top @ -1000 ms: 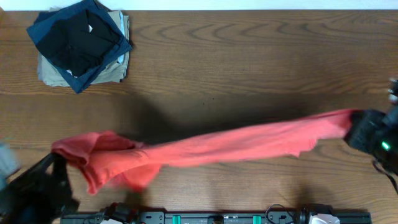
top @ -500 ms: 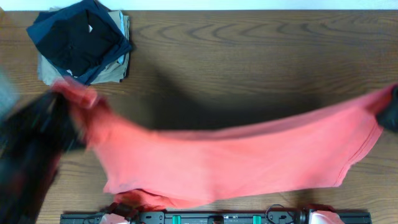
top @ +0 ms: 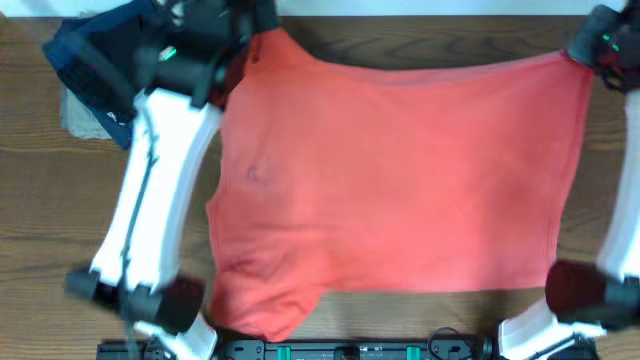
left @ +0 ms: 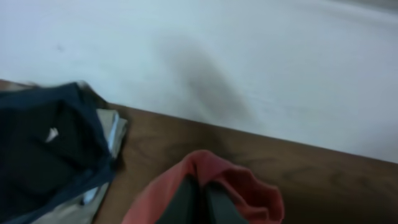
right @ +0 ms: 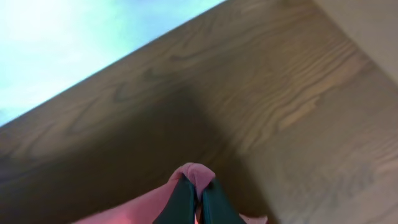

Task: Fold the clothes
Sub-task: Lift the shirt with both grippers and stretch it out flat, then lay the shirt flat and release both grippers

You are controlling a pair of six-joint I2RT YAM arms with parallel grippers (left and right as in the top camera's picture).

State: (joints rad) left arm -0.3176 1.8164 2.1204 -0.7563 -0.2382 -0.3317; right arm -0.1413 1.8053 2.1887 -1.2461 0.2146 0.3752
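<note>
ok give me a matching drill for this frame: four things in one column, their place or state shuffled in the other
Column 1
1. T-shirt
2. left gripper
3. right gripper
4. navy garment

Column 2
A. lying on the khaki garment
B. shut on a shirt corner, far from the navy garment
C. stretched wide between both grippers
D. shut on a shirt corner, close to the navy garment

Pairs: 1-C, 2-D, 3-B, 4-A

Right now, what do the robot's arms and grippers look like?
The left arm and right arm have white links and black joints. A dark cable runs along the left one; green lights glow near both wrists. The left gripper and right gripper have dark fingers.
</note>
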